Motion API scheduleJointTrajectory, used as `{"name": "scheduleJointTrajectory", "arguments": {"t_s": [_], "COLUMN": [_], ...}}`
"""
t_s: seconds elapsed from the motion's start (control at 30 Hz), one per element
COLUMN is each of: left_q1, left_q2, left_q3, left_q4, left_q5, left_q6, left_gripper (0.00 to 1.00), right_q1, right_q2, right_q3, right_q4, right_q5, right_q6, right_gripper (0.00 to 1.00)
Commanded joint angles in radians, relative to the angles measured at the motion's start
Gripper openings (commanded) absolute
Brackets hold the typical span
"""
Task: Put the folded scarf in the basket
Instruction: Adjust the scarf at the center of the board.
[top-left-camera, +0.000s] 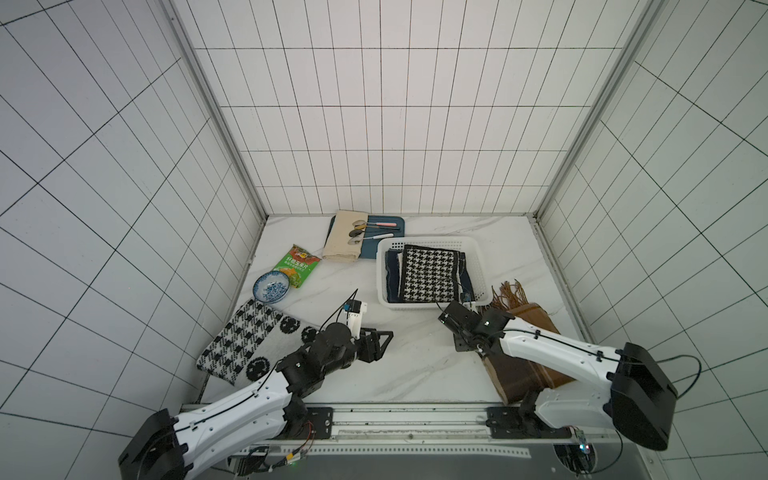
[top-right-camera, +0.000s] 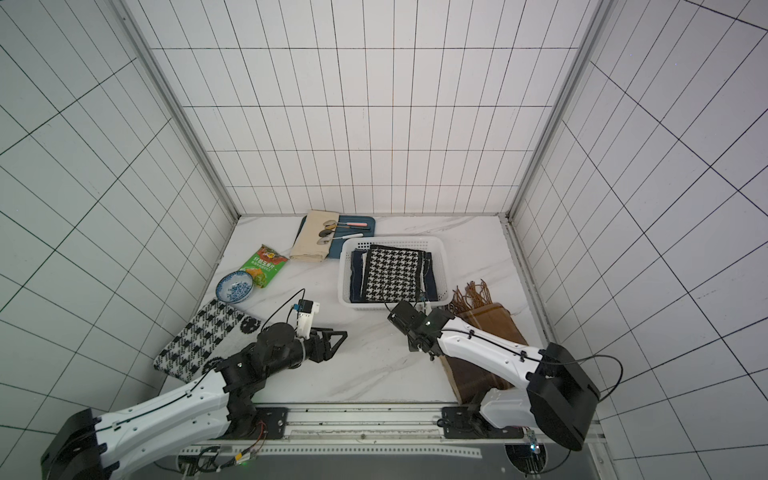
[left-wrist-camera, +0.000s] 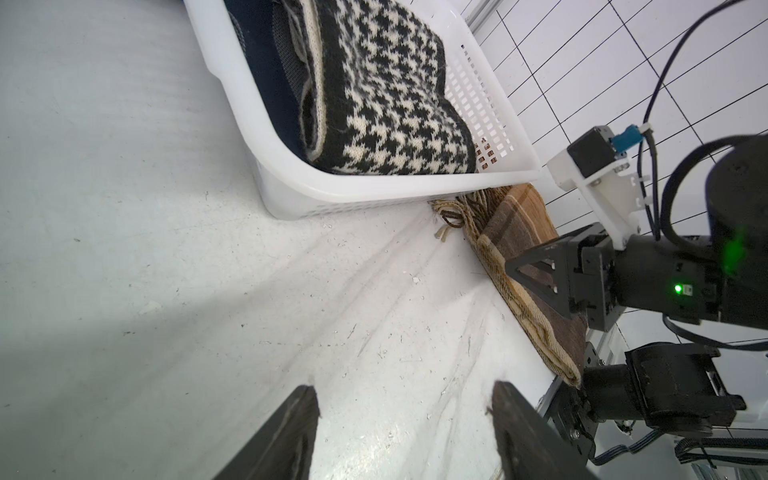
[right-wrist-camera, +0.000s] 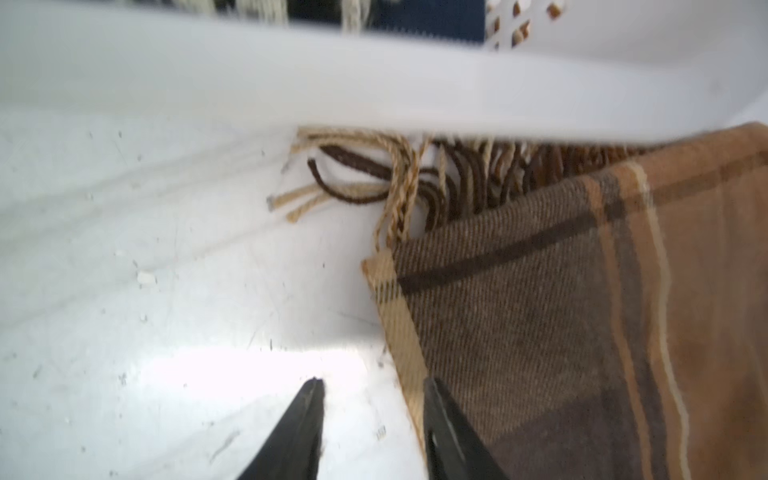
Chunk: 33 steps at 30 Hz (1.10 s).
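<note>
Bright, even light; edges bow in both top views; right wrist view is blurred.

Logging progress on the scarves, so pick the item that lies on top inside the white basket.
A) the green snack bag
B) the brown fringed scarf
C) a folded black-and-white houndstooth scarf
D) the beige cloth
C: the folded houndstooth scarf lies on top inside the basket, over a dark blue layer, while the brown fringed scarf lies on the table beside the basket.
</note>
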Motion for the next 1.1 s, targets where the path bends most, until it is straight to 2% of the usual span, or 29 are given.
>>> {"name": "scheduleJointTrajectory", "arguments": {"t_s": [0.0, 0.13, 0.23, 0.37, 0.5, 0.63, 0.73, 0.97, 1.07], "left_q1": [-0.005, -0.007, -0.010, -0.014, -0.014, -0.016, -0.019, -0.020, -0.020], "left_q2": [-0.006, -0.015, -0.018, -0.026, -0.026, -0.026, -0.026, -0.024, -0.025], "left_q3": [-0.007, -0.015, -0.016, -0.019, -0.021, -0.029, -0.035, -0.035, -0.039], "left_q4": [0.027, 0.030, 0.036, 0.034, 0.033, 0.043, 0.051, 0.054, 0.056], "left_q5": [0.018, 0.016, 0.037, 0.032, 0.038, 0.040, 0.044, 0.044, 0.045], "left_q6": [-0.003, -0.008, -0.015, -0.017, -0.017, -0.018, -0.021, -0.023, -0.024], "left_gripper": [0.70, 0.70, 0.70, 0.70, 0.70, 0.70, 0.70, 0.70, 0.70], "right_q1": [0.059, 0.082, 0.080, 0.079, 0.082, 0.078, 0.079, 0.112, 0.115], "right_q2": [0.028, 0.042, 0.075, 0.147, 0.176, 0.157, 0.131, 0.055, 0.082], "right_q3": [-0.036, -0.073, -0.058, -0.033, -0.022, -0.030, -0.033, 0.072, 0.124], "right_q4": [-0.188, -0.160, -0.183, -0.212, -0.221, -0.201, -0.137, -0.041, 0.008], "right_q5": [0.091, 0.057, 0.072, 0.066, 0.065, 0.054, 0.022, -0.068, -0.114], "right_q6": [0.149, 0.171, 0.184, 0.198, 0.200, 0.174, 0.119, 0.039, 0.007], "right_gripper": [0.44, 0.46, 0.51, 0.51, 0.38, 0.17, 0.08, 0.05, 0.10]}}
